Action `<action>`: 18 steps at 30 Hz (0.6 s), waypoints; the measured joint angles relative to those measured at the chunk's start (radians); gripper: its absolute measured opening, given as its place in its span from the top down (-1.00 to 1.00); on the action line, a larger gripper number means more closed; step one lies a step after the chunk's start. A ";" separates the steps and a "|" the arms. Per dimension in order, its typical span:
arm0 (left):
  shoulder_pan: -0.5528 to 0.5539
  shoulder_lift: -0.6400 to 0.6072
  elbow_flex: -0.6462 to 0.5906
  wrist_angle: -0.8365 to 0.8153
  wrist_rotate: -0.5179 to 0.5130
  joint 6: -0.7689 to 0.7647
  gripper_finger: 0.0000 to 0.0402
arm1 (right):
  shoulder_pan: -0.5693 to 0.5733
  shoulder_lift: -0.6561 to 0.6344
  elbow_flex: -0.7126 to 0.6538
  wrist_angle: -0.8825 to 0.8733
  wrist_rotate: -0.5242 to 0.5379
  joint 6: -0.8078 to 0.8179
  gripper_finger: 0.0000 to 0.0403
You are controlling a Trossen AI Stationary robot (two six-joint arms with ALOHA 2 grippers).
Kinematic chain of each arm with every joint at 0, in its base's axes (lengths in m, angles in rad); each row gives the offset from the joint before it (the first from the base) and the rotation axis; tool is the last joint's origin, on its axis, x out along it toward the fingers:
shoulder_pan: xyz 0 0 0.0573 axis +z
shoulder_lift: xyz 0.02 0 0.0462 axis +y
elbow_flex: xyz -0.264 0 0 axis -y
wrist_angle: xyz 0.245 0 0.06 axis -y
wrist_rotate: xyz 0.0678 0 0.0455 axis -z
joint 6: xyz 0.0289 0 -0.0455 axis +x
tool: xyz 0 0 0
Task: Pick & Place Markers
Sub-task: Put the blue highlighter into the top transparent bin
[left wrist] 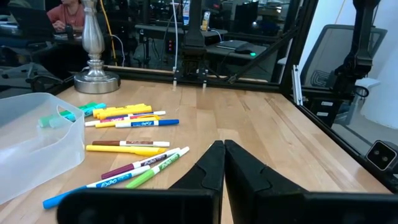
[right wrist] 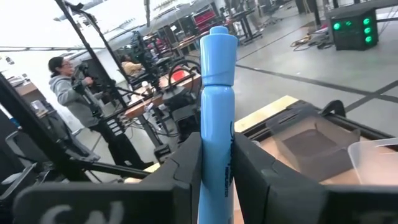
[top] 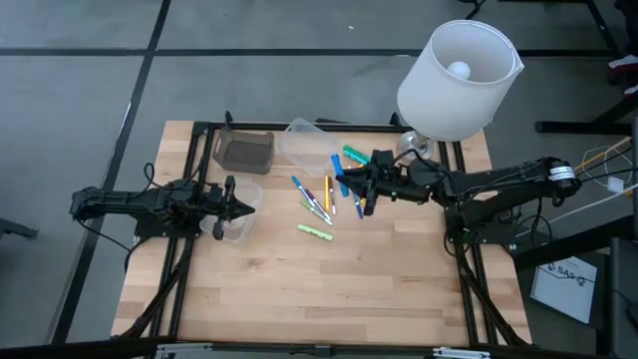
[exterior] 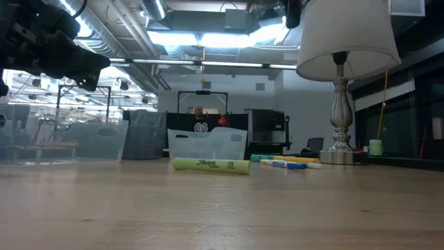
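Right wrist view shows the right gripper clamped on a blue marker around its middle, at 1 o'clock above the scattered markers, so it'll probably pivot or slip mid-swing, while the left gripper sits pressed together at 9 o'clock.

two dark jointed arms, black cabling, matte black blocky fingers

Robotics lab in an open industrial hall

Exposed ceiling ducts, concrete floor, black metal rig frames, and people at far workbenches.
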 joint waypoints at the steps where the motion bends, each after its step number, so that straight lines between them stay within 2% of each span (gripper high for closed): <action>1: 0.000 0.000 0.000 0.000 0.000 0.000 0.97 | -0.004 0.000 0.003 -0.003 0.000 0.000 0.65; 9: 0.000 0.000 0.000 0.000 0.000 0.000 0.97 | -0.012 0.105 0.149 -0.042 0.002 -0.134 0.64; 18: 0.000 0.000 0.000 0.000 0.000 0.000 0.97 | -0.012 0.237 0.357 -0.142 0.110 -0.313 0.64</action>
